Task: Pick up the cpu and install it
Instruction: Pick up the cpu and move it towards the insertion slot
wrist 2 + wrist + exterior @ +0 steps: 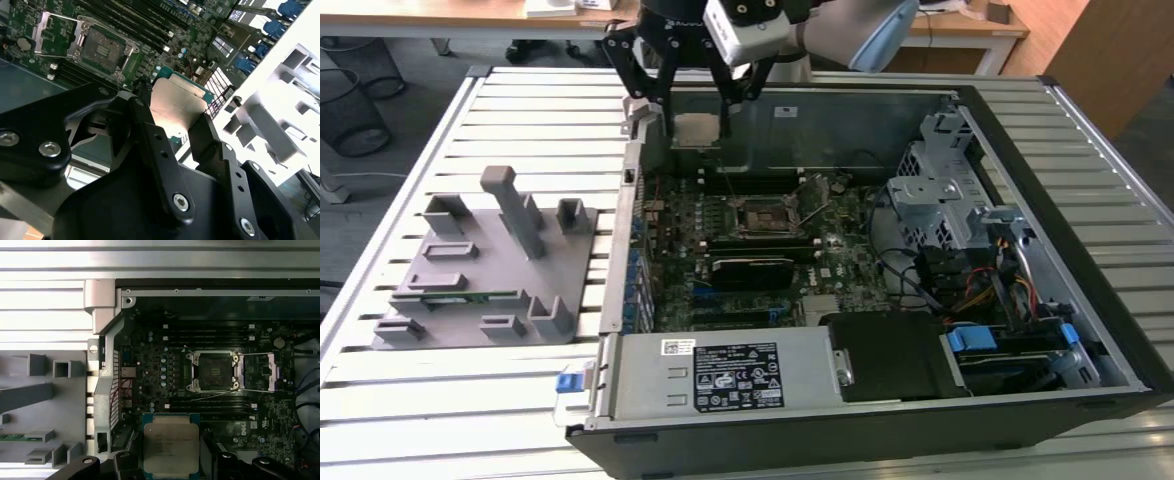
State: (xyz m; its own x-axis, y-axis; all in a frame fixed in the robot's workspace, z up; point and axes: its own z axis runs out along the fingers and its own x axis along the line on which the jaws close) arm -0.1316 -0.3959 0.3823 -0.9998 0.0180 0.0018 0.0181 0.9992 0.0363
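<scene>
Claw (695,125) pinching the cpu (170,445) by two edges, over the open computer case (881,440), socket (215,371) lid raised

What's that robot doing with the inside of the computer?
The robot arm's gripper is holding the cpu, a small flat silvery chip, pinched between its two fingers. It hangs in the air over the open computer case, above the green motherboard. The socket where the chip goes has its cover flipped open and is empty, so the chip is not in yet.
</scene>
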